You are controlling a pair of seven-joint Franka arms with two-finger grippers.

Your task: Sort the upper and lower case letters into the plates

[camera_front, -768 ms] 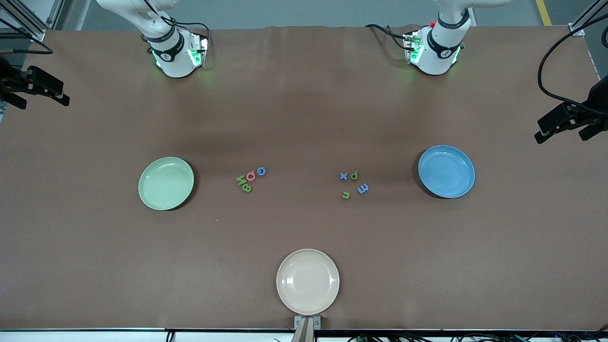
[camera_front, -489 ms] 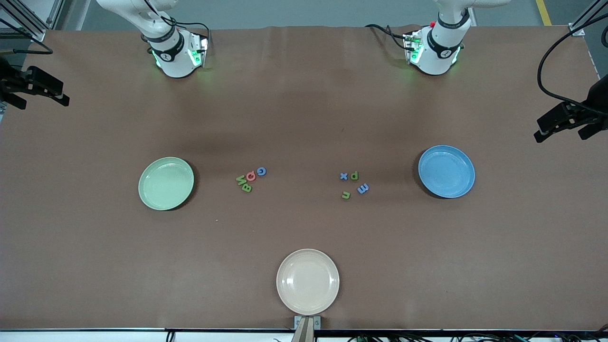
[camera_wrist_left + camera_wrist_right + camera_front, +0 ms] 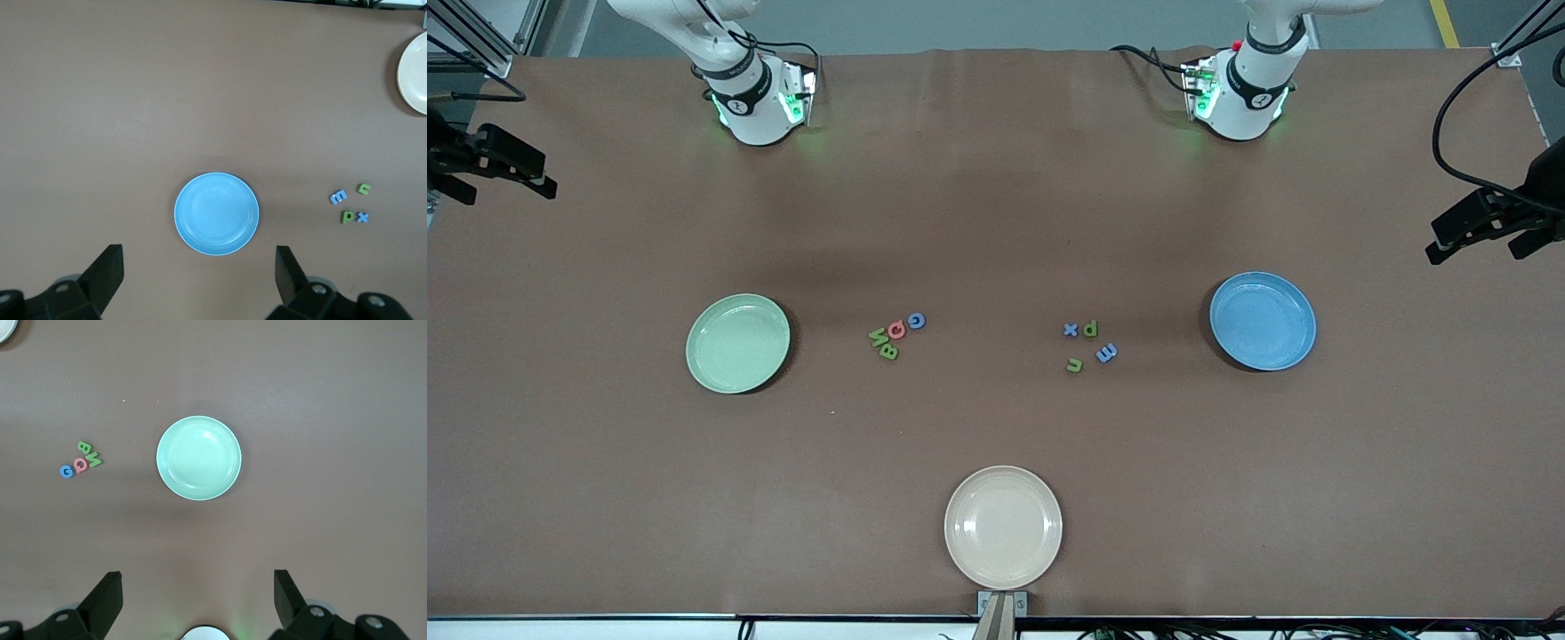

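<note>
**Three plates bare, eight letters loose on the table**

The table is covered in a matte brown sheet with faint creases. On it lie three round, shallow, smooth plastic plates with low raised rims. The pale green plate sits toward the right arm's end and holds nothing. The sky blue plate sits toward the left arm's end and is likewise bare. The cream plate, nearest the front camera at the table's edge, is also bare.

Between the green and blue plates lie two small clusters of flat, chunky letters. The cluster nearer the green plate holds a blue G, a pink Q, a green M and a green B, packed so close that they touch or nearly touch. The cluster nearer the blue plate is looser: a blue x just beside a green p, with a blue m and a green n a little nearer the camera. The letters lie flat, turned at mixed angles.

The left gripper hangs high over the table, near the blue plate, its fingers spread wide and holding nothing. The right gripper hangs high near the green plate, also spread wide and holding nothing.
</note>
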